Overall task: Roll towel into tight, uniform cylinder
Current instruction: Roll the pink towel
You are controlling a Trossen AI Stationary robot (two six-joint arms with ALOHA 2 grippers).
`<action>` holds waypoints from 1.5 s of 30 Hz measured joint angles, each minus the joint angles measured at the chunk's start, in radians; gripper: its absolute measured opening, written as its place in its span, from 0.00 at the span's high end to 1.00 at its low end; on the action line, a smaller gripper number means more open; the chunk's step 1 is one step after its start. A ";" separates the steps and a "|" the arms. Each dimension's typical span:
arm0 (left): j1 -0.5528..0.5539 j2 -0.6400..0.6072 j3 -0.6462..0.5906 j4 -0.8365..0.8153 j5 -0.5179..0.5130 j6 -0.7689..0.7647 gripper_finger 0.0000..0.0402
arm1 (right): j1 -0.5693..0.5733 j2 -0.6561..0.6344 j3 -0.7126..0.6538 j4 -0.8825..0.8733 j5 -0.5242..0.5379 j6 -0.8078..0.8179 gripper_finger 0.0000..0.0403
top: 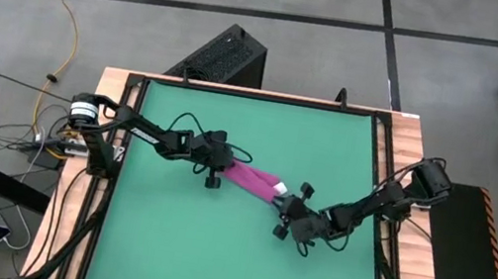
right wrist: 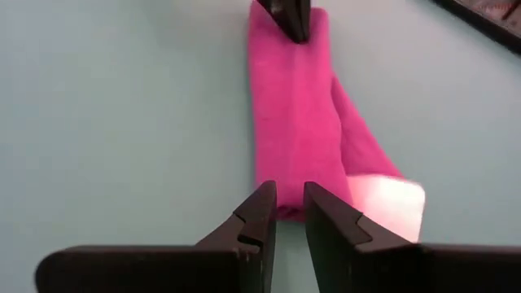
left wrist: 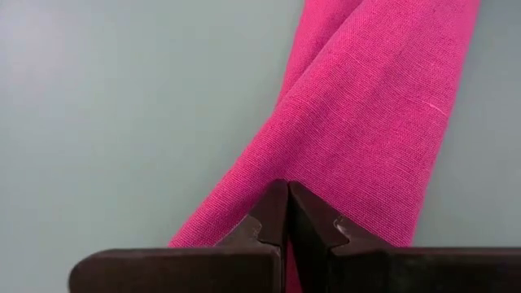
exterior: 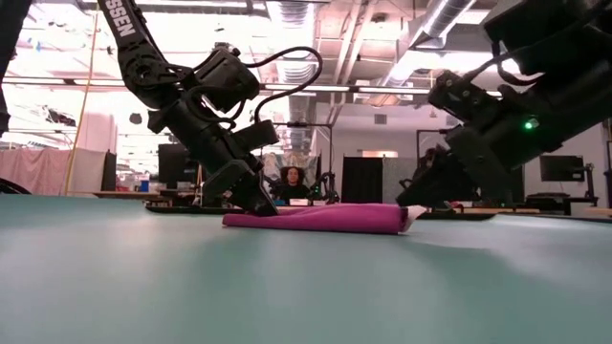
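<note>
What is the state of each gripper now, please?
Left gripper: shut, fingertips pressed on one end of the towel.
Right gripper: slightly open at the tag end, holding nothing.

Looked like a robotics lab/workshop: concrete floor [top: 251, 0] w/ loose cables [top: 57, 19], open ceiling ducts [exterior: 316, 29], monitors [exterior: 559, 168], seated person [exterior: 290, 182] behind.

The towel [top: 252, 180] is magenta-pink, with a fine woven texture, and has a small white tag [right wrist: 389, 203] at one end. The mat [top: 230, 257] under it is plain green. Both arms are dark, with black fingers [left wrist: 326, 236]. The table edge [top: 408, 145] is brown wood.
</note>
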 joint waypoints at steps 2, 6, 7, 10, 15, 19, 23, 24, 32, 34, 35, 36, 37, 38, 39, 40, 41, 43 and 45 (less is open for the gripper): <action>0.000 0.000 0.000 0.000 0.000 0.000 1.00 | -0.004 -0.001 0.000 -0.049 -0.007 0.045 0.79; 0.000 0.000 0.000 0.000 0.000 0.000 1.00 | -0.005 -0.001 0.000 -0.145 -0.029 0.111 0.79; 0.000 0.000 0.000 0.000 0.000 0.000 1.00 | -0.001 -0.001 0.000 -0.148 -0.021 0.110 0.79; 0.000 0.000 0.000 0.000 0.000 0.003 1.00 | -0.003 -0.001 0.002 -0.129 -0.006 0.069 0.79; 0.000 0.000 0.008 -0.002 0.012 0.003 1.00 | -0.045 -0.001 0.026 -0.134 -0.010 -0.010 0.79; -0.001 0.000 0.032 -0.029 0.048 -0.007 1.00 | -0.083 -0.001 0.046 -0.134 -0.013 -0.080 0.79; -0.012 -0.019 0.064 -0.128 0.062 -0.012 1.00 | -0.100 -0.001 0.064 -0.135 -0.013 -0.131 0.79; -0.017 -0.029 0.070 -0.156 0.063 -0.012 1.00 | -0.103 -0.001 0.068 -0.135 -0.013 -0.140 0.79; -0.055 -0.123 0.090 -0.292 0.038 -0.024 1.00 | -0.148 -0.001 0.071 -0.136 -0.019 -0.149 0.79; -0.063 -0.141 0.090 -0.312 0.036 -0.043 1.00 | -0.158 -0.001 0.071 -0.133 -0.040 -0.151 0.79; -0.068 -0.149 0.090 -0.325 0.036 -0.051 1.00 | -0.164 -0.001 0.071 -0.130 -0.053 -0.154 0.79; -0.071 -0.152 0.090 -0.340 0.036 -0.057 1.00 | -0.170 -0.001 0.071 -0.128 -0.067 -0.157 0.79; -0.074 -0.152 0.090 -0.354 0.036 -0.062 1.00 | -0.175 -0.001 0.071 -0.125 -0.077 -0.158 0.79; -0.076 -0.152 0.090 -0.368 0.035 -0.068 1.00 | -0.180 -0.001 0.071 -0.123 -0.082 -0.160 0.79; -0.079 -0.152 0.090 -0.383 0.026 -0.070 1.00 | -0.185 -0.001 0.071 -0.120 -0.082 -0.166 0.79; -0.083 -0.152 0.090 -0.393 0.000 -0.068 1.00 | -0.189 -0.001 0.071 -0.115 -0.081 -0.169 0.79; -0.089 -0.152 0.090 -0.394 -0.040 -0.055 1.00 | -0.193 -0.001 0.071 -0.109 -0.080 -0.175 0.79; -0.101 -0.156 0.090 -0.384 -0.137 -0.009 1.00 | -0.200 -0.001 0.071 -0.093 -0.079 -0.200 0.79; -0.107 -0.170 0.090 -0.348 -0.204 0.055 1.00 | -0.206 -0.001 0.071 -0.084 -0.080 -0.209 0.79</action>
